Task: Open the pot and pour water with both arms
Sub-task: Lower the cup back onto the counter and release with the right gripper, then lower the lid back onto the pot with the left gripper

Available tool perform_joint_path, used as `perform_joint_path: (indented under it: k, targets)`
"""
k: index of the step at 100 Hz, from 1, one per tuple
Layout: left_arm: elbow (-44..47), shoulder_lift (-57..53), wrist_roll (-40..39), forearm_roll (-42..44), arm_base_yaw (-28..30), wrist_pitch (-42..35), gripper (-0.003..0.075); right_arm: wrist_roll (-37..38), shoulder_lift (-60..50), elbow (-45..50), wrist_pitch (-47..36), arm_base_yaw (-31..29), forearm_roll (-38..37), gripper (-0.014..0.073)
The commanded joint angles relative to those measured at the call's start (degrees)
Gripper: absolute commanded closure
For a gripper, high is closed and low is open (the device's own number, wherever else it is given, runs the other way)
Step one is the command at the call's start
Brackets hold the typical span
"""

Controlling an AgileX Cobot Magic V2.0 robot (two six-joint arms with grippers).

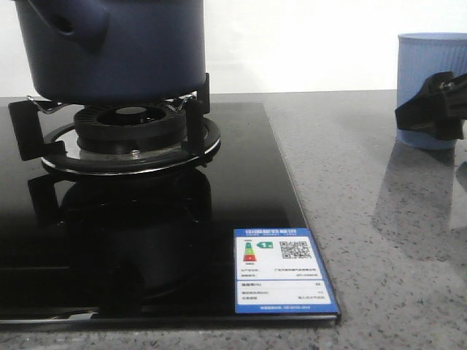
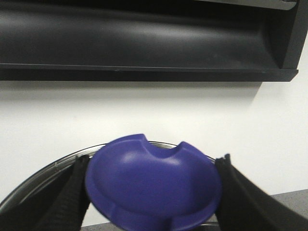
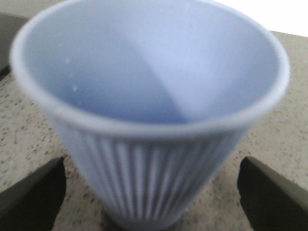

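Note:
The dark navy pot (image 1: 117,51) stands on the gas burner at the far left; its top is cut off by the front view's edge. In the left wrist view my left gripper (image 2: 153,192) is shut on the lid's blue knob (image 2: 154,183), both fingers (image 2: 67,197) touching its sides. The lid's metal-rimmed glass edge (image 2: 43,175) shows behind the knob. The light blue ribbed cup (image 1: 430,65) stands on the counter at the right. My right gripper (image 1: 434,109) is open around the cup (image 3: 149,120), with a gap on each side.
The burner ring and pot supports (image 1: 131,135) sit on a black glass hob (image 1: 146,240) that carries a blue and white label (image 1: 284,270). Grey speckled counter (image 1: 379,219) lies between hob and cup. A dark range hood (image 2: 144,38) hangs on the white wall.

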Motion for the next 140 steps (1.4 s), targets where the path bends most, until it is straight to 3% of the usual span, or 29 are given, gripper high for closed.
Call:
perform_joint_path:
  k: [1,18,71,140]
  targets:
    - [-2.30,-1.18,-0.11,-0.07,-1.62,-6.39,0.0370,0.88,-4.06,0.93,-3.28,-0.25,0.78,-0.0062]
    - [-2.30,0.20,-0.11,0.03,-5.80,-6.52,0.0370,5.48,-11.01,5.73,-2.49,-0.25,0.66,-0.0062]
    - [-2.30,12.28,-0.11,0.03,-14.93,-11.48,0.0370,5.45,-34.36,13.36,8.12,-0.25,-0.61,-0.0062]
    - [-2.30,17.94,-0.11,0.11,-14.93,-11.35,0.0370,5.45,-38.06,13.36,10.35,-0.25,-0.61,-0.0062]
